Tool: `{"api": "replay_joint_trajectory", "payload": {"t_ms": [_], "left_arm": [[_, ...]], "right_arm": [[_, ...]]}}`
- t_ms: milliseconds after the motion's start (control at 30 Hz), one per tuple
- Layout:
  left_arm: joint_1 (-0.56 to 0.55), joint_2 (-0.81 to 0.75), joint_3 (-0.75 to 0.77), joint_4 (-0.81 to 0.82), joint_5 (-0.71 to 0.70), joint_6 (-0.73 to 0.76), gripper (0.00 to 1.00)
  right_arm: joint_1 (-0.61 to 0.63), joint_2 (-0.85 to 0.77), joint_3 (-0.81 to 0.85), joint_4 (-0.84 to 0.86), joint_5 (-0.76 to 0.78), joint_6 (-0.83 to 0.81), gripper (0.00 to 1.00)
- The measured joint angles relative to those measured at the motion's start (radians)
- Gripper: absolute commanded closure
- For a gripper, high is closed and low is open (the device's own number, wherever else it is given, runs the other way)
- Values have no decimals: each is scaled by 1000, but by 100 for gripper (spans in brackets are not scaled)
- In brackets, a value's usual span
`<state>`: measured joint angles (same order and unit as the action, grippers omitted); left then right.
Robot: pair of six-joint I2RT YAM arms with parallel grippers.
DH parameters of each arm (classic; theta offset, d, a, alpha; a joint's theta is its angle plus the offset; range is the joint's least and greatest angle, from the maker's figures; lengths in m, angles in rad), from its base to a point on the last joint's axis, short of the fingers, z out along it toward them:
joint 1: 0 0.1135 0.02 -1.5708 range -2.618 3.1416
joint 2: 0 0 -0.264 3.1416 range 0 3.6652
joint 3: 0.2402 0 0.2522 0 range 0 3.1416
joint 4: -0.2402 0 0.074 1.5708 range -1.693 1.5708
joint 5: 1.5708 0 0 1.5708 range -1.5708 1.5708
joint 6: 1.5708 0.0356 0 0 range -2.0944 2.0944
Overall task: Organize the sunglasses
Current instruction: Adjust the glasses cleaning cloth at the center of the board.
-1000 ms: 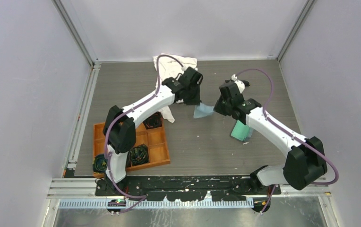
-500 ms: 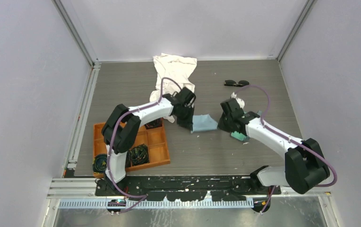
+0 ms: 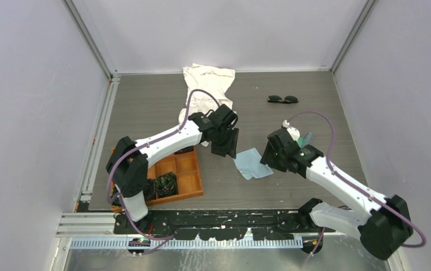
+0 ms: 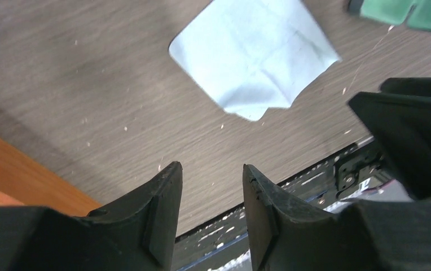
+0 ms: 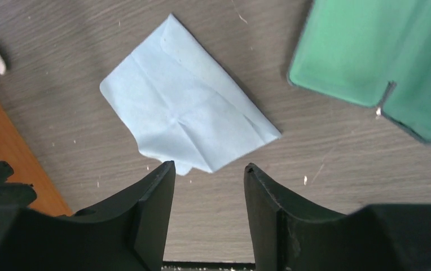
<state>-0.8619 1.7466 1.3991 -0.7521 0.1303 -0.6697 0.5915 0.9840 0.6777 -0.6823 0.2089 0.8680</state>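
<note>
Pale lilac walls (image 3: 33, 113) close in the workspace on three sides, with aluminium rails (image 3: 89, 39) running up the far corners. The table (image 3: 145, 107) is a grey wood-grain board, flecked with small pale specks in both wrist views.

A crumpled white cloth (image 3: 207, 84) lies at the far edge, left of centre. An orange compartment tray (image 3: 188, 169) sits at the near left, and black coiled bundles (image 3: 166, 184) fill some of its sections. A creased light-blue wiping cloth (image 3: 254, 163) lies flat near the middle of the table, between the two arms. The open glasses case (image 5: 371, 51) shows its mint-green lining beside that cloth; from above the right arm hides most of it.

The left gripper (image 4: 210, 169) hangs over bare table just short of the blue cloth, jaws parted with nothing between them. The right gripper (image 5: 209, 166) hangs over the cloth's near edge, likewise released and empty.

The sunglasses (image 3: 282, 99) lie on the far right part of the table, well apart from both grippers and the case. They are small, with a black frame and two dark oval lenses side by side; whether the arms are folded is too small to tell.
</note>
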Motion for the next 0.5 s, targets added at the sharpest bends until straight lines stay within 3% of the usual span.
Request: {"api": "replay_joint_trajectory", "payload": {"t_ms": [167, 500], "left_arm": [[5, 65, 51, 19, 14, -17, 56], [-14, 103, -40, 105, 117, -98, 57]], "right_arm": [[0, 144, 68, 39, 21, -32, 54], [0, 143, -3, 93, -12, -42, 59]]}}
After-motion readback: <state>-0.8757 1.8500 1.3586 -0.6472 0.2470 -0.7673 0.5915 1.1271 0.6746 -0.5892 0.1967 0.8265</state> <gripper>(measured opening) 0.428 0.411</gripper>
